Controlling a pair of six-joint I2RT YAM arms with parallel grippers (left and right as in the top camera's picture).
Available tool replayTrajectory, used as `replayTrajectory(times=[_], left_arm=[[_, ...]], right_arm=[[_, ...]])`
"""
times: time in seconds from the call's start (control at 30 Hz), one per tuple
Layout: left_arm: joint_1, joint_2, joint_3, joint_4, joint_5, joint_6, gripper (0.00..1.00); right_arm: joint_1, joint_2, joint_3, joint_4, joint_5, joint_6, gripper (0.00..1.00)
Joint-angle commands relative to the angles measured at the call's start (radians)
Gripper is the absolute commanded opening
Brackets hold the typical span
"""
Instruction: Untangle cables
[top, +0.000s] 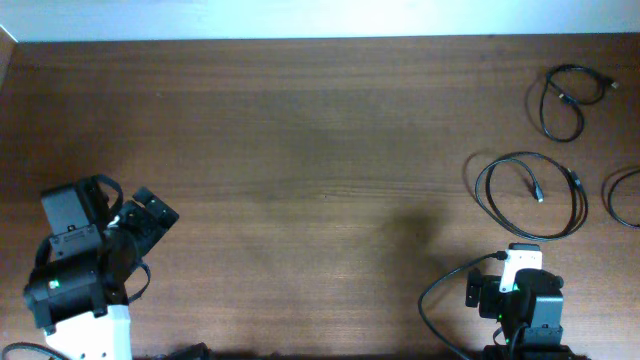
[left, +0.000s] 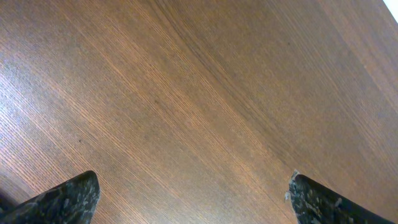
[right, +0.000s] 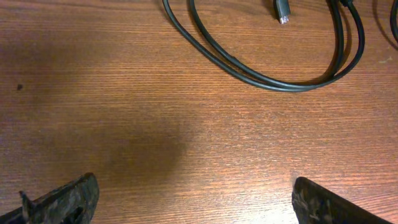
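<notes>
Three black cables lie apart on the right of the wooden table. One coiled cable (top: 563, 100) is at the far right back. A larger looped cable (top: 530, 195) lies in front of it, and shows in the right wrist view (right: 273, 82) with a small plug end (right: 281, 12). A third cable (top: 622, 198) is cut off by the right edge. My right gripper (right: 193, 199) is open and empty, just short of the larger loop. My left gripper (left: 193, 199) is open and empty over bare wood at the front left, far from the cables.
The left arm (top: 80, 265) sits at the front left corner and the right arm (top: 520, 300) at the front right. A thicker black arm wire (top: 440, 300) loops beside the right arm. The table's back edge (top: 300, 40) meets a pale wall.
</notes>
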Motion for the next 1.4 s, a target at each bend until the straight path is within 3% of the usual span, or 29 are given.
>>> replayTrajectory(times=[0.0, 0.17, 0.33, 0.47, 0.6, 0.73, 1.37], left_arm=[[0.006, -0.002, 0.015, 0.002, 0.0, -0.013, 0.99], [0.006, -0.002, 0.015, 0.002, 0.0, -0.013, 0.99], [0.006, -0.002, 0.015, 0.002, 0.0, -0.013, 0.99], [0.006, -0.002, 0.015, 0.002, 0.0, -0.013, 0.99], [0.006, -0.002, 0.015, 0.002, 0.0, -0.013, 0.99], [0.006, -0.002, 0.015, 0.002, 0.0, -0.013, 0.99], [0.006, -0.002, 0.015, 0.002, 0.0, -0.013, 0.99]], right_arm=[[-0.004, -0.044, 0.002, 0.001, 0.005, 0.004, 0.98], [-0.004, -0.22, 0.002, 0.044, 0.006, 0.004, 0.99], [-0.004, -0.269, -0.003, 0.456, 0.009, 0.004, 0.98], [-0.004, -0.269, -0.045, 0.546, 0.009, 0.004, 0.99], [-0.004, -0.269, -0.204, 0.748, 0.009, 0.004, 0.98], [-0.004, -0.269, -0.277, 0.769, 0.008, 0.004, 0.98], [-0.005, -0.268, -0.277, 0.765, 0.009, 0.004, 0.98]])
